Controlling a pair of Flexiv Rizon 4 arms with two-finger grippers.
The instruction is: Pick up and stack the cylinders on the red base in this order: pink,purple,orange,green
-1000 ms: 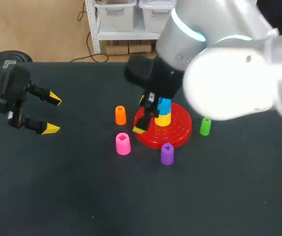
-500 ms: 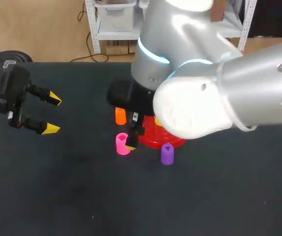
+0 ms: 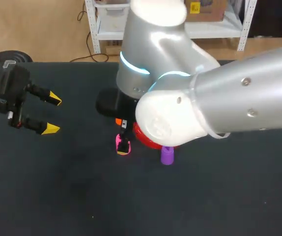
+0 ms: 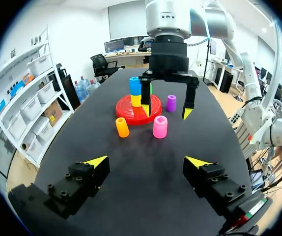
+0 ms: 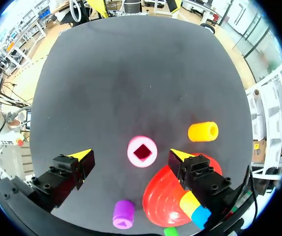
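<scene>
Base (image 4: 126, 111) and orange cylinder (image 4: 122, 127) were mostly hidden overhead by right arm (image 3: 180, 108). Pink cylinder (image 5: 142, 152) was seen between wide-spread right gripper (image 5: 130, 153); left gripper (image 4: 147, 161) was likewise wide.

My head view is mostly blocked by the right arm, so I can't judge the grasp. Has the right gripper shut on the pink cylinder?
Observer: No. In the right wrist view the pink cylinder sits centred ahead of the right gripper, whose open fingers touch it on neither side.
Operator: Is the base free for it?
Observer: No. The left wrist view shows a yellow cylinder on the base, with a blue one on top of it.
Operator: And the orange cylinder?
Observer: The orange cylinder stands upright beside the pink cylinder, off the base.
</scene>
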